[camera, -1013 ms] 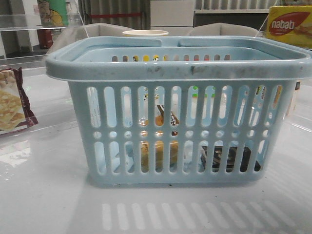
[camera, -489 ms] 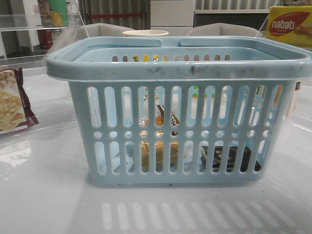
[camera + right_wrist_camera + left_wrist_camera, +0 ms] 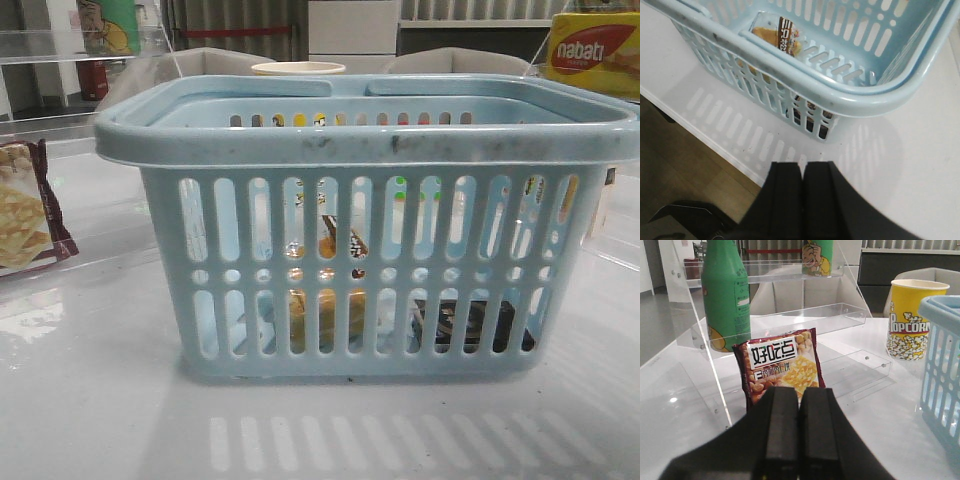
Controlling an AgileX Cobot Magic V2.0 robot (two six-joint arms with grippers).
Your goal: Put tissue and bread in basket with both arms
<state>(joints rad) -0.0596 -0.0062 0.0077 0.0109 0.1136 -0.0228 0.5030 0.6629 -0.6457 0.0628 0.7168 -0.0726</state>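
White glossy table (image 3: 90, 400) bears the basket (image 3: 370, 140), shelving behind.

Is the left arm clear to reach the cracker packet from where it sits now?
Probably yes. The cracker packet stands straight ahead of the left gripper with bare table between; the jaws are shut and would need opening first.
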